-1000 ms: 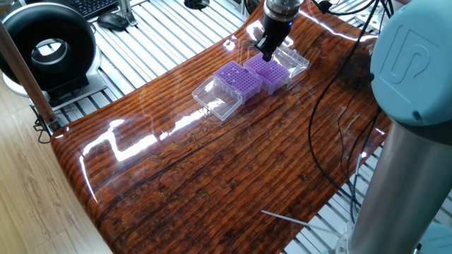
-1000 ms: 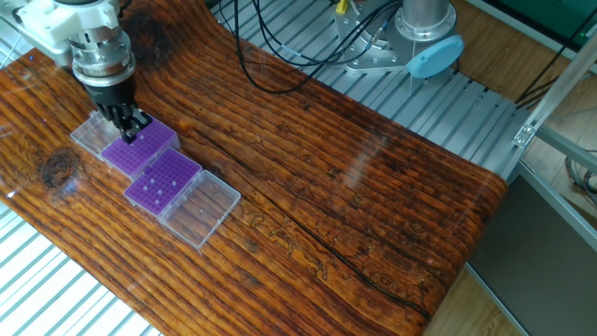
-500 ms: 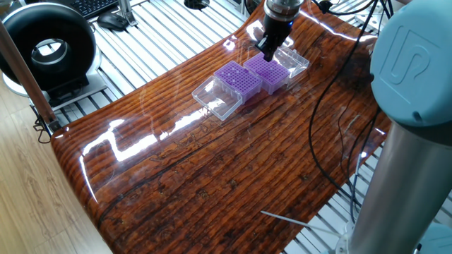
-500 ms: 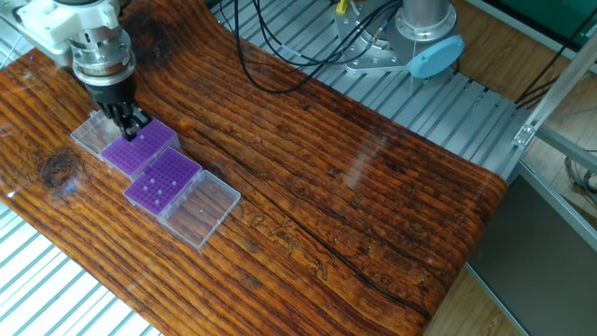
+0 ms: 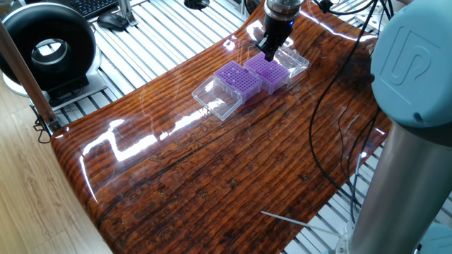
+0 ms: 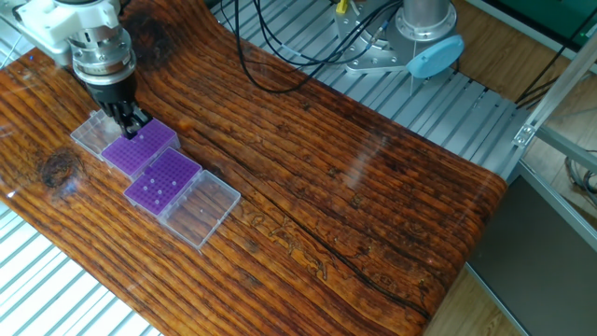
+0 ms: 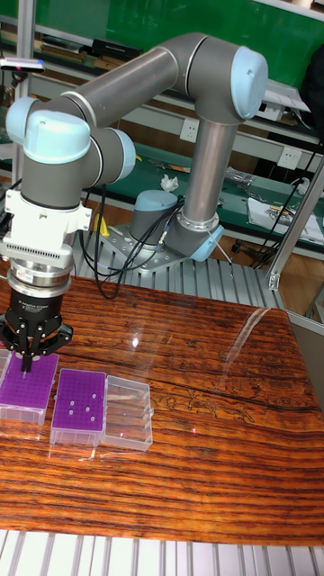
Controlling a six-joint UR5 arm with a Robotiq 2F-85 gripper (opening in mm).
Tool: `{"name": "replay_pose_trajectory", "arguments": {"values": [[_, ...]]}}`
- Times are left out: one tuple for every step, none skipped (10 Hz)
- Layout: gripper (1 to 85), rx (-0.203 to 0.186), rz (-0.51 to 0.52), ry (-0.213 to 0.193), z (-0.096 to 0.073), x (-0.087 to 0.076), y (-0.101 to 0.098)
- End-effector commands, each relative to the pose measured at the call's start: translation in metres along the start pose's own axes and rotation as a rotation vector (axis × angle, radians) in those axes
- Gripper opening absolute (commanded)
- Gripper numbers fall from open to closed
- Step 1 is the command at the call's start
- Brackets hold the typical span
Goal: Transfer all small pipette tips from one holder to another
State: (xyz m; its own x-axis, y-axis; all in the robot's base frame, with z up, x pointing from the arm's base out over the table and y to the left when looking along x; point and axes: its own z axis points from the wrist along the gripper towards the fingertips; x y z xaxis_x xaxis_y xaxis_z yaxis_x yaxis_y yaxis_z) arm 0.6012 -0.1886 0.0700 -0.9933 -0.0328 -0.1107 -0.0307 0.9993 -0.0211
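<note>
Two purple racks sit side by side in clear boxes with their lids folded out. My gripper (image 5: 268, 55) (image 6: 131, 129) (image 7: 27, 362) hangs just above the far rack (image 5: 269, 71) (image 6: 142, 149) (image 7: 24, 389), at its end nearest the lid. Its fingers are shut, and a thin point sticks down between them in the tall fixed view, which looks like a small pipette tip. The other rack (image 5: 236, 78) (image 6: 164, 181) (image 7: 79, 400) holds several small pipette tips (image 6: 159, 193) (image 7: 87, 410), seen as pale dots. I see no tips in the rack under the gripper.
Clear lids (image 6: 202, 210) (image 6: 91, 136) lie flat at the outer ends of the two boxes. A black cable (image 5: 328, 120) loops over the wooden table (image 5: 212, 176). The arm's base (image 6: 422, 37) stands behind the table. A black round device (image 5: 46, 46) sits off the table's edge.
The gripper has stayed at the same height above the far rack, staying over the same spot. The racks and the tips in the other rack have not moved.
</note>
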Motion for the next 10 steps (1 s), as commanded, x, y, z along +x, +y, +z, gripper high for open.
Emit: {"name": "replay_pose_trajectory", "arguments": {"values": [[1.0,-0.015,0.016,-0.014,-0.0014,-0.0026,0.0029],[1.0,-0.015,0.017,-0.016,-0.0013,-0.0022,0.0029],[1.0,-0.018,0.019,-0.019,-0.0005,-0.0017,0.0034],[1.0,-0.018,0.019,-0.022,0.0006,-0.0011,0.0026],[1.0,-0.020,0.018,-0.025,0.0017,-0.0006,0.0019],[1.0,-0.020,0.018,-0.025,0.0022,0.0001,0.0013],[1.0,-0.021,0.019,-0.028,0.0025,0.0001,0.0015],[1.0,-0.023,0.021,-0.028,0.0028,0.0010,0.0022],[1.0,-0.023,0.024,-0.028,0.0031,0.0014,0.0027],[1.0,-0.026,0.026,-0.030,0.0036,0.0017,0.0036]]}}
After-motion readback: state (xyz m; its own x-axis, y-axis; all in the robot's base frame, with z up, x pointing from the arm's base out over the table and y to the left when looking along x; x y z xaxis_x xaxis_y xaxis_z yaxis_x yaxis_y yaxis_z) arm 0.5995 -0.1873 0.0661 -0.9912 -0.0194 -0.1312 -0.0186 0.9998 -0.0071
